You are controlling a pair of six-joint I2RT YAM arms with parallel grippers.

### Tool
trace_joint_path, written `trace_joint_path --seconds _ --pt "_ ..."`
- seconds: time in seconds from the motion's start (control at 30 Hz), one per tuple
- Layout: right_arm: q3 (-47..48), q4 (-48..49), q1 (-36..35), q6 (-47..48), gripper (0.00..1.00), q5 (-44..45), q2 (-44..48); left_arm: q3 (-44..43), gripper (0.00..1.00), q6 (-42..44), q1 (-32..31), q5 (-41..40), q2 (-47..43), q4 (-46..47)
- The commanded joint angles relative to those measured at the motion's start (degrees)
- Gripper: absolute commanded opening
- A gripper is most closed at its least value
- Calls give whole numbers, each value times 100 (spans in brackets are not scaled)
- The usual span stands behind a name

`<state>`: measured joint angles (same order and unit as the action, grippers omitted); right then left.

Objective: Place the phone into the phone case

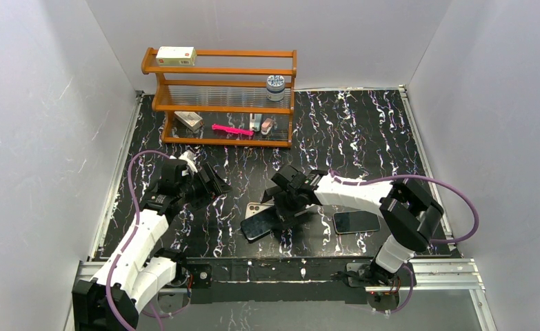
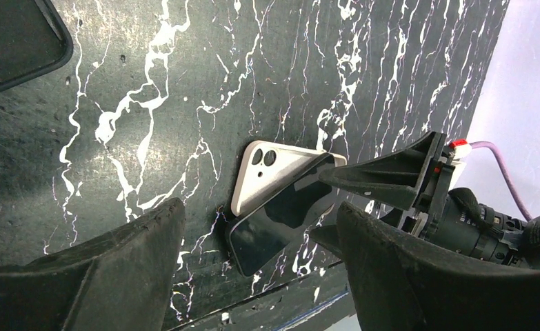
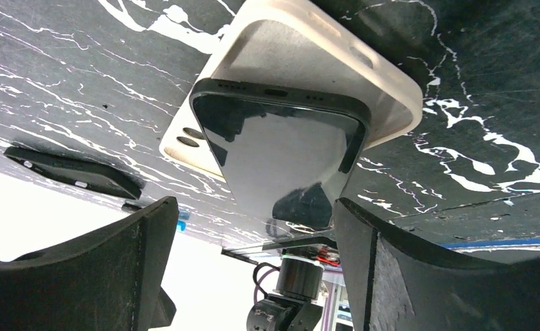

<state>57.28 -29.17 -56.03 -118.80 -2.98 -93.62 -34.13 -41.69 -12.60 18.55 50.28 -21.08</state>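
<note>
The phone (image 1: 260, 226) with a dark glossy screen lies at the front middle of the table, slanted. Its far end rests on a beige shell (image 1: 255, 209) with camera holes. Both show in the left wrist view, the phone (image 2: 281, 224) and the shell (image 2: 267, 172), and in the right wrist view, the phone (image 3: 281, 158) and the shell (image 3: 301, 62). A flat black phone case (image 2: 12, 34) lies apart on the table and also shows in the right wrist view (image 3: 74, 176). My right gripper (image 1: 285, 210) is open just over the phone, its jaws either side (image 3: 253, 201). My left gripper (image 1: 215, 186) is open and empty, left of the phone (image 2: 258, 205).
A second phone with a pinkish-gold rim (image 1: 356, 221) lies right of the right gripper. A wooden shelf (image 1: 218, 96) with small items stands at the back. The table's front edge (image 1: 287, 260) is close in front of the phone. White walls enclose the sides.
</note>
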Motion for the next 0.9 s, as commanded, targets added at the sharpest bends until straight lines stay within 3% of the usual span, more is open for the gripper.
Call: trace_joint_path --seconds 0.0,0.23,0.43,0.53,0.63,0.87 --pt "-121 255 36 -769 91 -6 251 67 79 -103 -10 88 -29 -117" --pt "-639 1074 36 1238 91 655 1120 -17 83 103 -7 71 -26 -156" --pt "-939 2616 40 5083 91 948 1697 -39 88 184 -11 71 43 -178" --pt "-498 2667 44 7695 91 572 1555 -110 90 222 -11 44 43 -230" --pt "-54 2332 40 10077 92 -516 1337 -243 92 358 -10 -51 43 -351" --pt "-346 2118 20 13245 94 -1768 1524 -518 97 462 -10 -616 -135 -607"
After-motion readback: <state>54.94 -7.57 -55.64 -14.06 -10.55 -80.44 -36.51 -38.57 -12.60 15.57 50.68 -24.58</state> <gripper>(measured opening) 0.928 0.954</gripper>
